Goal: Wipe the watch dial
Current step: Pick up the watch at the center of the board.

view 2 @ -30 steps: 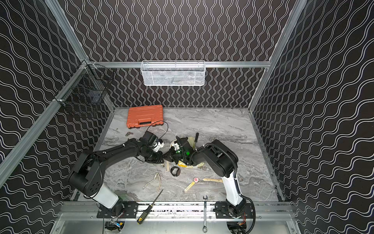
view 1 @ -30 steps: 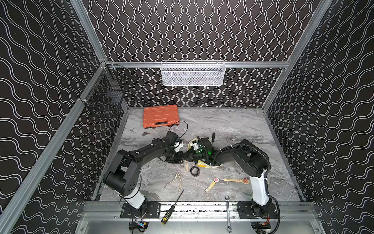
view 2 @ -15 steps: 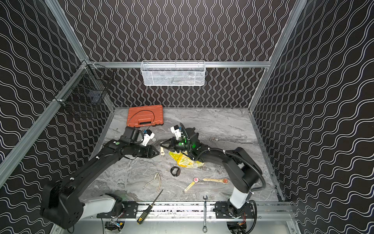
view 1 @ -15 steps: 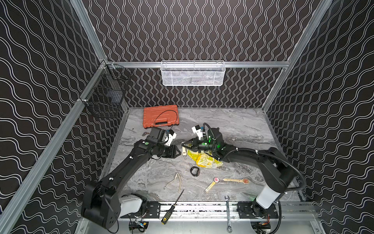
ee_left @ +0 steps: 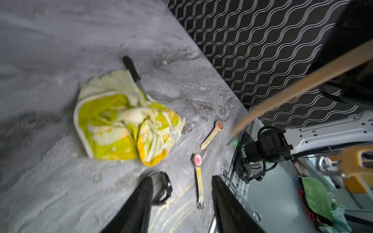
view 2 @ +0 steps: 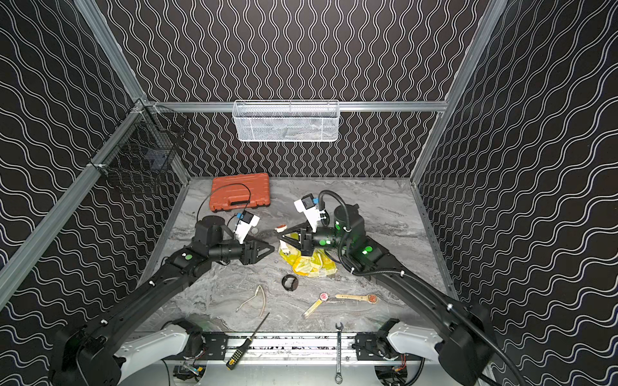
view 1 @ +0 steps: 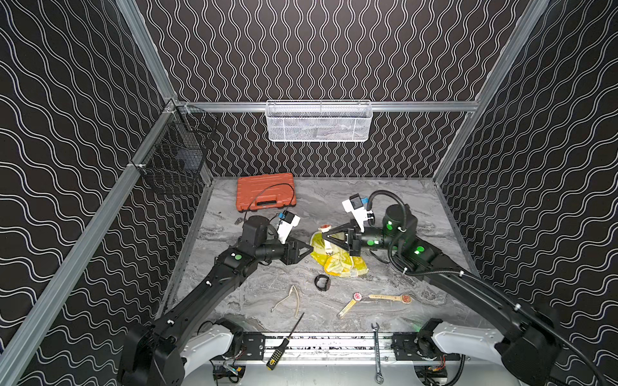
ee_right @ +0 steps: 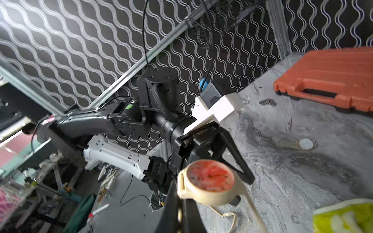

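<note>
Watch [view 1: 324, 228], pink dial [ee_right: 210, 178], pinched by right tool [view 1: 322, 235] high above yellow cloth [view 1: 337, 264] on worktop [view 1: 384, 200]. Left tool [ee_left: 181, 193] beside cloth, jaws apart, empty. Step, as judged: dial presented; next, left tool must pick up cloth.

No writing can be read: the white tag [ee_left: 176, 134] on the edge of the cloth [ee_left: 113, 121] is too blurred to make out, and the dark marks round the red dial [ee_right: 210, 177] of the watch [ee_right: 207, 197] are only smears.
</note>
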Tool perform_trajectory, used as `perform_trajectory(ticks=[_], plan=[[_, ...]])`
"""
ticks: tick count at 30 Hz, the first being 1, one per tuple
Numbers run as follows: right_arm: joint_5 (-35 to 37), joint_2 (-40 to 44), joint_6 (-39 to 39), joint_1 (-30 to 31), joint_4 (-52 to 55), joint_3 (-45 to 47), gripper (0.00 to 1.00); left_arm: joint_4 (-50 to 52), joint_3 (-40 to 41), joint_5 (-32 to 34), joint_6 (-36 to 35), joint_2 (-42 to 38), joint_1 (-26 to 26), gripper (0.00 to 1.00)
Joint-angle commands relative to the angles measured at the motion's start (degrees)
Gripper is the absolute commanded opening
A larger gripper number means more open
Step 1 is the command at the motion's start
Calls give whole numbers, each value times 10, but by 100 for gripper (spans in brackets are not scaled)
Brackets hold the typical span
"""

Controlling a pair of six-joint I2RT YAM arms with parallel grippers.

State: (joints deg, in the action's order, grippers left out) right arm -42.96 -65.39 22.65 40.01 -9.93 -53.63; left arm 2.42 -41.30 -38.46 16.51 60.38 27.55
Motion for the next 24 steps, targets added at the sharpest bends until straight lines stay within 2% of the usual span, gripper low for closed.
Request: perform_trajectory(ticks=[1,3,8,19,24], plan=[[-35,35,-46,0,8,23,0,-196,29,3,-55,-20,33,67],[-53,52,-36,0,-14,37,0,-260,48,21,-63,-24,52,73],[-100,70,-20,0,-42,52,0,-367,56,-8,-43,15,63,72],[-118,72,3,0,-68,72,0,-582,81,-55,11,70,94,72],[-123,73,17,1,-82,80,0,-575,82,-40,6,69,95,69]])
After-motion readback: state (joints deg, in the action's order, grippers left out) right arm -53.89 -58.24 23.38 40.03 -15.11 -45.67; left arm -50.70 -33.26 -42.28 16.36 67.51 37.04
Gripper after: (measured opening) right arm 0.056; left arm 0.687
